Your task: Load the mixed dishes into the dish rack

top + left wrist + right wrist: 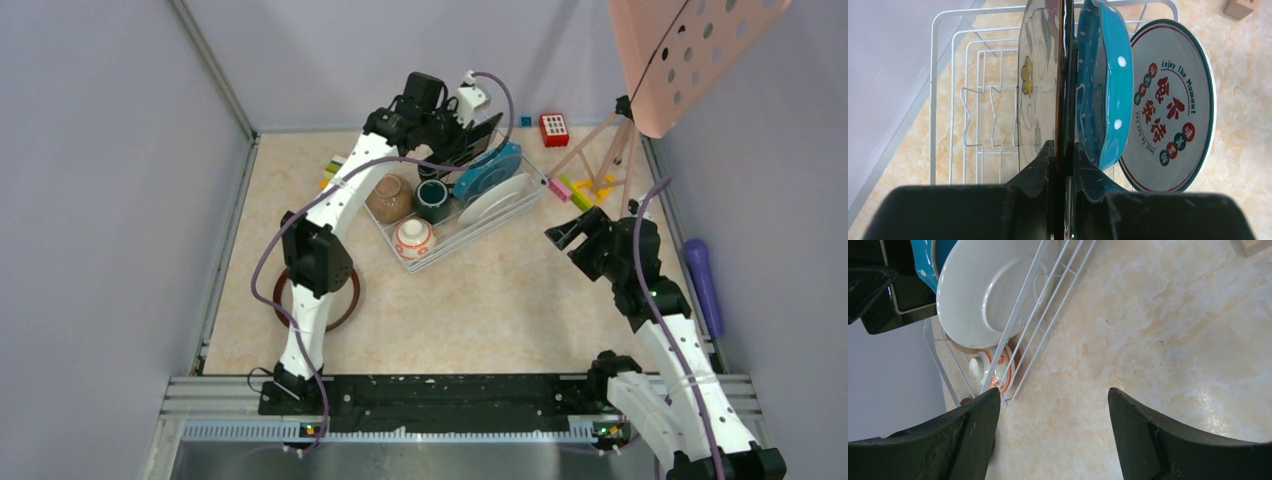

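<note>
Left gripper (1064,150) jaws pinch the black square plate (487,135), upright in the dish rack (455,232) just beside the blue white-dotted plate (1100,90). Right gripper (1053,395), jaws spread, hovers at the rack's 4 o'clock. Dark red-rimmed round plate (350,300) lies at 8 o'clock.

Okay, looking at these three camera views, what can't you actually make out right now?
Dark red-rimmed round plate: top view, the left arm covers most of it.
Black square plate: left wrist view, edge-on in the left gripper, so its face is hidden.
Small orange-and-white patterned bowl: right wrist view, half behind white wire dish rack bars.
</note>
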You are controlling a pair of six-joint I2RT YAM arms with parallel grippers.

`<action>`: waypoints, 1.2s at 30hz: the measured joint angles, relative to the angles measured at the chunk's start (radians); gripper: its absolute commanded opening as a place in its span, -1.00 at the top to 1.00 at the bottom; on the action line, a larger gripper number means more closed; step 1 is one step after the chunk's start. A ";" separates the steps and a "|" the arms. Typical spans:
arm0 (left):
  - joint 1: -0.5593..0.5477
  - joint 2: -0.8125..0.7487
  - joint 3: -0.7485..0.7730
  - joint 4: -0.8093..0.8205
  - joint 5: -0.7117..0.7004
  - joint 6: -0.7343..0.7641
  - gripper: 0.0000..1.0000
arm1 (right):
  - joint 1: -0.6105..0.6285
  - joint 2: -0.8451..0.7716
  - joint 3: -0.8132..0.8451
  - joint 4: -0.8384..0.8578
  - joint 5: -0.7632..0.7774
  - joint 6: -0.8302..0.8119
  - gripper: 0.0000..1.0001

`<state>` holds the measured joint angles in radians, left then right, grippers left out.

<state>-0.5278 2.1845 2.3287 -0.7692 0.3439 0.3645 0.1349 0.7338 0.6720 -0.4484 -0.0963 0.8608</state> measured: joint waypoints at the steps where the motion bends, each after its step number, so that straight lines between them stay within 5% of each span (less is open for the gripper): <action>1: 0.001 0.001 0.000 0.005 0.000 -0.007 0.69 | 0.000 0.000 0.000 0.000 0.000 0.000 -0.54; 6: 0.007 0.019 0.000 0.097 -0.028 -0.050 0.17 | 0.000 -0.005 -0.005 -0.005 -0.001 0.000 -0.54; 12: 0.036 0.061 -0.006 0.253 -0.093 -0.076 0.41 | 0.000 -0.008 -0.005 -0.005 -0.003 0.004 -0.54; 22: 0.031 0.059 -0.050 0.301 -0.063 -0.101 0.19 | 0.000 -0.009 -0.005 -0.003 -0.007 0.006 -0.54; 24: 0.029 0.054 -0.062 0.304 -0.035 -0.122 0.03 | 0.000 -0.009 -0.006 -0.001 -0.008 0.006 -0.54; 26: 0.029 0.049 -0.070 0.305 -0.017 -0.141 -0.37 | 0.000 -0.010 -0.011 0.001 -0.010 0.007 -0.56; 28: 0.032 0.032 -0.091 0.309 0.000 -0.170 -0.50 | 0.000 -0.010 -0.013 0.000 -0.013 0.006 -0.59; 36: 0.048 -0.166 -0.291 0.400 0.007 -0.288 -0.62 | 0.000 0.063 -0.002 -0.005 0.025 0.027 -0.80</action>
<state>-0.4793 2.0186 2.0373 -0.3691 0.3508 0.0761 0.1349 0.7967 0.6704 -0.4534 -0.0715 0.8875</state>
